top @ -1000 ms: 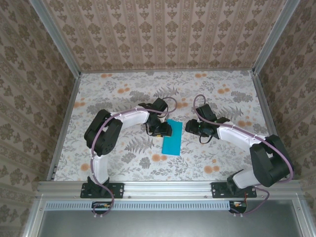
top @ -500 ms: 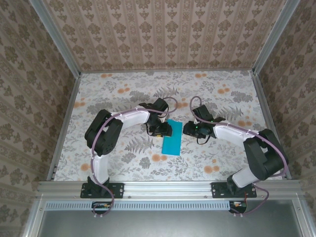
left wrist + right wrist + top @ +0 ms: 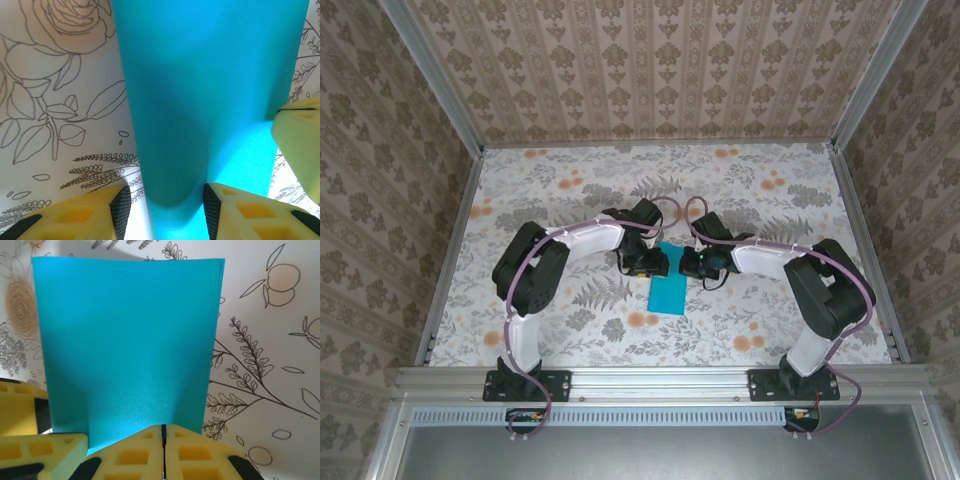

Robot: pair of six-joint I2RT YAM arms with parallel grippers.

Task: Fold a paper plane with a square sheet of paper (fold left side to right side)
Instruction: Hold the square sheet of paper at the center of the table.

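The turquoise sheet (image 3: 667, 287) lay mid-bench (image 3: 570, 190) between the two arms, showing from above as a narrow rectangle. The left hand (image 3: 657, 263) was unclenched over its far end, fingers (image 3: 90, 217) apart on either side of a raised hump of paper. The right hand (image 3: 689, 266) met it from the opposite side, clenched tight on the sheet's edge, the paper bowing away from its closed fingertips (image 3: 200, 450). The two hands sat just beside each other
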